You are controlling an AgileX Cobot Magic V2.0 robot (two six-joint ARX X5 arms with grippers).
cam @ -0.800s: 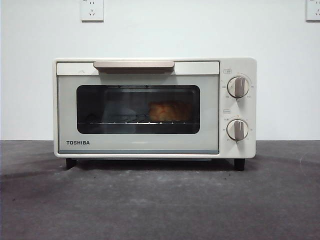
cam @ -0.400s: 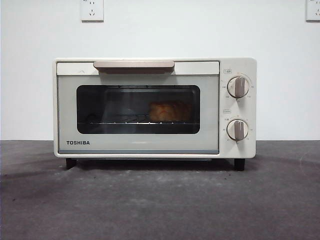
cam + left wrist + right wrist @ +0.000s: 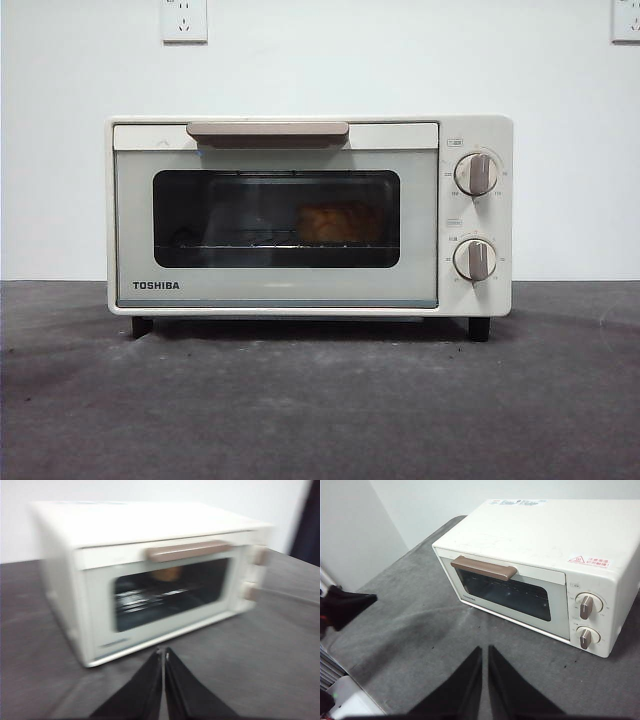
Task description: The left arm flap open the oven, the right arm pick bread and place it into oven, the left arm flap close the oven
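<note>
The oven (image 3: 310,215) stands on the dark grey table (image 3: 320,410) against the white wall, resting on its black feet, with its door shut and upright. Starting at its left side, the TOSHIBA lettering (image 3: 156,285) sits low on the door, and the beige bar handle (image 3: 267,130) runs across the top of the door above the dark glass window. Behind that glass, on the wire rack, lies the bread (image 3: 337,223), a golden-orange lump sitting toward the right part of the chamber. Further right, two round knobs are stacked one above the other on the control panel, the upper knob (image 3: 476,174) and the lower knob (image 3: 475,260).

My left gripper (image 3: 163,652) hangs in front of the oven, apart from it, jaws pressed together and holding nothing; that view is blurred. My right gripper (image 3: 485,650) hovers higher, above the table before the oven, jaws nearly together, also empty.
</note>
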